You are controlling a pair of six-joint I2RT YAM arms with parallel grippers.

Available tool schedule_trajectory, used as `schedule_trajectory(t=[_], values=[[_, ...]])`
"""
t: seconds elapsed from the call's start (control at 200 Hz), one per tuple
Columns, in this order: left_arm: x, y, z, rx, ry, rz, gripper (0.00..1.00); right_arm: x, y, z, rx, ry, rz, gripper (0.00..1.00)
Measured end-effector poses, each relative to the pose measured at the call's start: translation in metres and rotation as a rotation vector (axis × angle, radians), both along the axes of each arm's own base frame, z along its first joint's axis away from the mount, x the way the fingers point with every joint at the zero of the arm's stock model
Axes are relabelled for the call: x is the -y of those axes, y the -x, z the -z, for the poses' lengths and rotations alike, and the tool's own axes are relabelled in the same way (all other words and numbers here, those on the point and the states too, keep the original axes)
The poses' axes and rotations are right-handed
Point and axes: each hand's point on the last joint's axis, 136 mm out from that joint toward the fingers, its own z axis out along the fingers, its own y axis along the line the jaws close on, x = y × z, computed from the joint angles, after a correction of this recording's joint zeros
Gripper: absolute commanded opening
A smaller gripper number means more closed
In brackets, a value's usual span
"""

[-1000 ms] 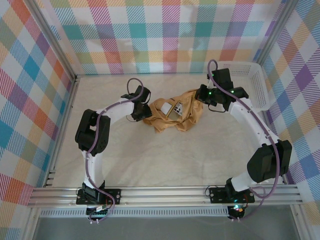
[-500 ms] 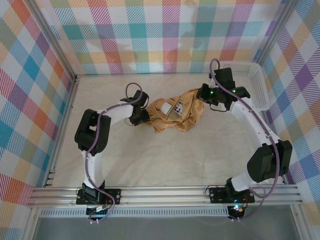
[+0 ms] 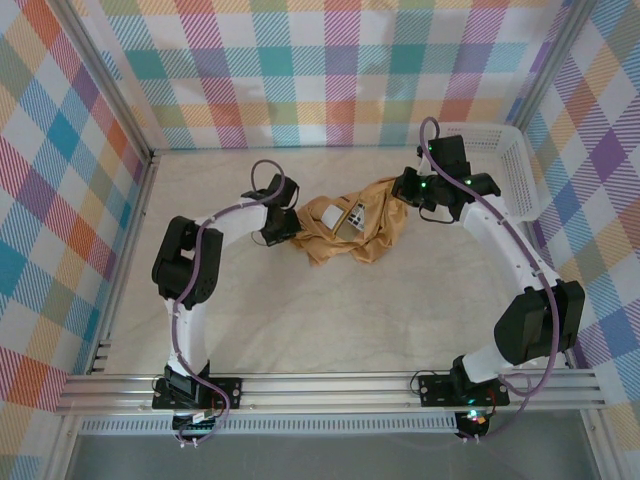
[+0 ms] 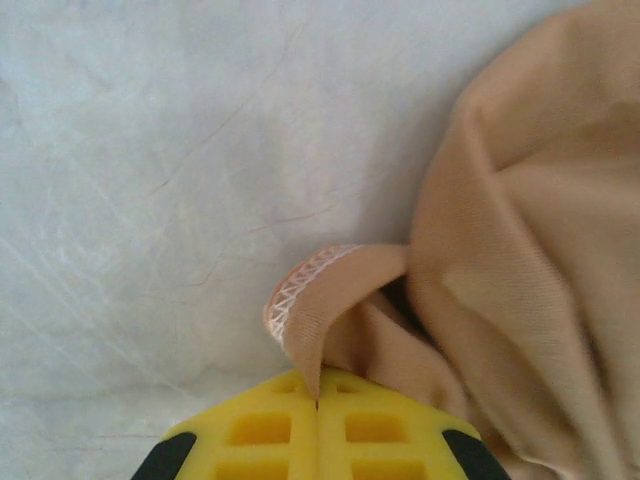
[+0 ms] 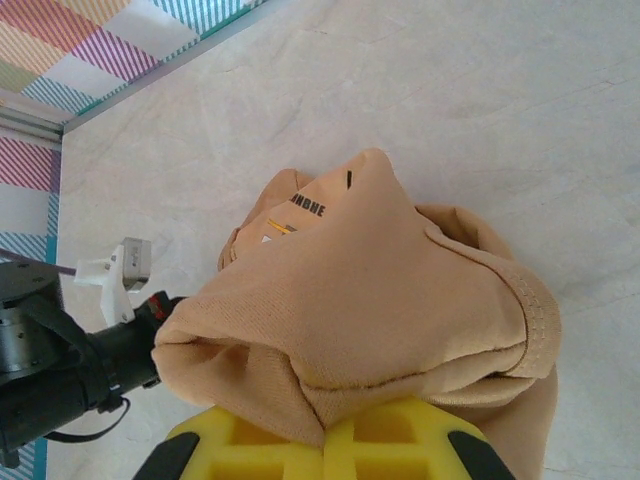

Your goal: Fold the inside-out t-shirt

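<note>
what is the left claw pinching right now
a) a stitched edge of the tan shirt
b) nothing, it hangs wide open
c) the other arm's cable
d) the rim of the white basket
A: in the left wrist view the left claw is shut, with a stitched edge of the t-shirt caught between its two yellow halves.

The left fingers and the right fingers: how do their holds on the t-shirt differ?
The left fingers pinch only a thin stitched hem of the t-shirt; the right fingers clamp a thick bunch of cloth. The left fingers' yellow tips lie mostly bare; cloth drapes over the right fingers. Both pairs are yellow and shut on the same t-shirt.
</note>
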Motion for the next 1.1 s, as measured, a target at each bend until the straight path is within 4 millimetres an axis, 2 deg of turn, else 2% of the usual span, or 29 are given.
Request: schedule_trajectory(t=[0.045,0.09,0.16,0.22,0.225,0.23,0.25,0.27,0.275,0.28,0.315,0.33,0.355,0.375,0.425,0.49,0.575,0.625,0.695,0.815,0.915,0.97,1.04,1.1], values=[[0.0,-0.005,-0.013,0.012,0.006,0.013,0.0,0.002,0.001,-0.003,-0.004,0.005,0.004,0.0],[-0.003,-0.009,-0.029,0.024,0.023,0.02,0.0,0.007,0.0,-0.014,0.005,0.006,0.015,0.0],[-0.019,-0.018,-0.07,0.072,0.067,0.009,0.0,0.018,-0.006,-0.038,0.046,0.004,0.047,0.0],[-0.052,-0.029,-0.126,0.162,0.119,-0.043,0.0,0.033,-0.011,-0.062,0.096,0.007,0.088,0.0],[-0.052,-0.029,-0.126,0.162,0.119,-0.043,0.0,0.033,-0.011,-0.062,0.096,0.007,0.088,0.0],[-0.059,-0.03,-0.138,0.183,0.128,-0.055,0.0,0.035,-0.011,-0.065,0.102,0.007,0.094,0.0],[-0.075,-0.033,-0.159,0.225,0.142,-0.085,0.0,0.04,-0.012,-0.072,0.118,0.007,0.107,0.0],[-0.081,-0.034,-0.17,0.247,0.152,-0.094,0.0,0.044,-0.011,-0.079,0.132,0.008,0.118,0.0],[-0.093,-0.036,-0.187,0.283,0.16,-0.117,0.0,0.045,-0.01,-0.082,0.138,0.007,0.122,0.0],[-0.093,-0.036,-0.187,0.283,0.16,-0.117,0.0,0.045,-0.01,-0.082,0.138,0.007,0.122,0.0],[-0.119,-0.037,-0.227,0.373,0.178,-0.162,0.0,0.051,-0.007,-0.092,0.159,0.008,0.136,0.0],[-0.134,-0.036,-0.249,0.423,0.185,-0.189,0.0,0.053,-0.005,-0.097,0.17,0.006,0.142,0.0],[-0.149,-0.033,-0.271,0.474,0.192,-0.214,0.0,0.055,-0.001,-0.104,0.185,-0.001,0.145,0.0],[-0.165,-0.027,-0.297,0.533,0.198,-0.241,0.0,0.055,0.002,-0.108,0.195,-0.01,0.143,0.0],[-0.184,-0.012,-0.341,0.632,0.209,-0.268,0.0,0.05,0.012,-0.119,0.212,-0.034,0.121,0.0],[-0.19,0.01,-0.39,0.738,0.229,-0.262,0.0,0.037,0.024,-0.13,0.235,-0.062,0.083,0.0],[-0.189,0.032,-0.43,0.826,0.247,-0.243,0.0,0.018,0.043,-0.138,0.25,-0.093,0.032,0.0],[-0.188,0.04,-0.442,0.848,0.256,-0.234,0.0,0.007,0.055,-0.142,0.254,-0.113,0.0,0.0],[-0.191,0.044,-0.449,0.853,0.258,-0.236,0.0,-0.003,0.069,-0.147,0.257,-0.143,-0.031,0.0],[-0.192,0.043,-0.448,0.832,0.269,-0.234,0.0,-0.013,0.084,-0.153,0.269,-0.185,-0.053,0.0],[-0.189,0.038,-0.441,0.809,0.283,-0.222,0.0,-0.017,0.086,-0.146,0.261,-0.192,-0.05,0.0],[-0.188,0.031,-0.433,0.787,0.294,-0.214,0.0,-0.015,0.081,-0.135,0.243,-0.177,-0.029,0.0],[-0.187,0.006,-0.403,0.712,0.3,-0.207,0.0,-0.012,0.067,-0.115,0.208,-0.136,0.012,0.0],[-0.185,-0.021,-0.369,0.63,0.297,-0.198,0.0,-0.011,0.052,-0.095,0.174,-0.101,0.041,0.0]])
